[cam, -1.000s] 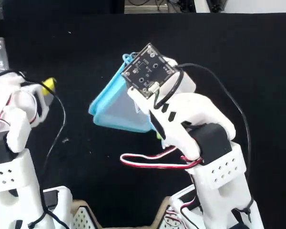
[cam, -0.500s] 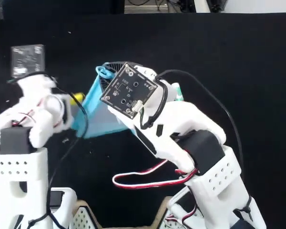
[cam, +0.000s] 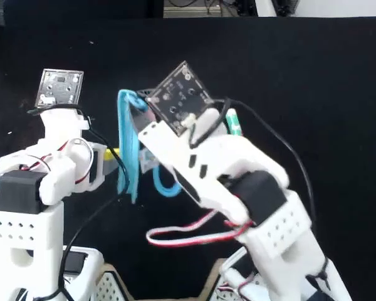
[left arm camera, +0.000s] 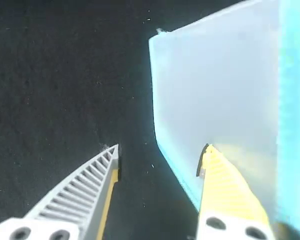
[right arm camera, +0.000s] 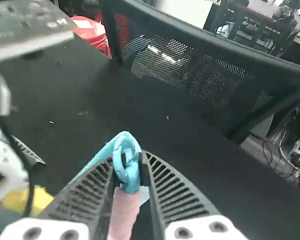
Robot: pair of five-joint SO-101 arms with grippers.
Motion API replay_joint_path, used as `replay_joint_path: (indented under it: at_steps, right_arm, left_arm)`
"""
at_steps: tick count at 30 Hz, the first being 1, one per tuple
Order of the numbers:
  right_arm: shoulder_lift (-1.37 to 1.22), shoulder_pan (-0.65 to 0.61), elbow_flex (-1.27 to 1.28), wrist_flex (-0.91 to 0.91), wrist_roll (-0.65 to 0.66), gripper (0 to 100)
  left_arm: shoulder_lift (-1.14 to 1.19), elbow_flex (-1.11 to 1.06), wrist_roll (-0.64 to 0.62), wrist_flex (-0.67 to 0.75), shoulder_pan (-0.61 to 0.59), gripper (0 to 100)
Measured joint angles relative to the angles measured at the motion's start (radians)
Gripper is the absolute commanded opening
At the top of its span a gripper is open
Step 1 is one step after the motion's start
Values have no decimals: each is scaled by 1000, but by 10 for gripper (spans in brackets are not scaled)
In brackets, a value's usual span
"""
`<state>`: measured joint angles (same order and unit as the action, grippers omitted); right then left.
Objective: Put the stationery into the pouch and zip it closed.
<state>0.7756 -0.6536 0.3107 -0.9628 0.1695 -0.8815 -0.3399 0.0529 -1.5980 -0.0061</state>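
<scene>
1. High view: the right arm (cam: 225, 163) is holding the blue pouch (cam: 128, 150) upright and edge-on above the black tabletop (cam: 319, 81); the left hand (cam: 114, 157) is sitting just beside the pouch's lower half, its yellow tip pointing at the pouch's face; a green-and-white pen (cam: 233, 121) is lying on the tabletop, on the far side of the right arm from the left hand.
2. Left wrist view: the left hand (left arm camera: 160, 150) is standing open; the pouch's (left arm camera: 215, 85) edge is running between its fingers; the yellow finger (left arm camera: 225, 195) is showing in front of the translucent face, though contact cannot be told; the grey finger (left arm camera: 85, 195) is staying apart from the pouch.
3. Right wrist view: the right hand (right arm camera: 126, 161) is clamping shut on the pouch's blue loop (right arm camera: 126, 150), which is poking out past the fingertips; a pink piece (right arm camera: 122, 215) is lying between the fingers, behind the loop.
</scene>
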Motion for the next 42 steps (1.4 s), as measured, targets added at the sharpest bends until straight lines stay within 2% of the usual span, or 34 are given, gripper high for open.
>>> replay_joint_path:
  at_steps: [5,9,15,20,26,30,34,38,42]
  right_arm:
    - [54,-5,-2,-91,-9,11]
    - [66,-57,-2,-98,-11,11]
    - [46,-77,25,41,-11,11]
    - [-57,-69,15,141,64,11]
    - [-161,-68,-66,147,89,11]
    - [-160,-69,-89,64,89,11]
    - [-106,-69,-98,-49,89,11]
    - [-48,-69,-98,-170,87,11]
    - [-23,-69,-98,-215,94,11]
  left_arm:
    - [0,-21,0,-12,2,264]
    - [0,-21,0,-44,2,264]
    - [0,-21,0,-68,0,264]
    - [0,-21,0,-74,0,264]
    - [0,-21,-3,-74,106,264]
    - [0,-21,-52,-74,189,264]
    - [0,-21,-55,-77,203,264]
    - [-15,-14,-58,-101,124,264]
    - [-92,32,-32,-112,37,264]
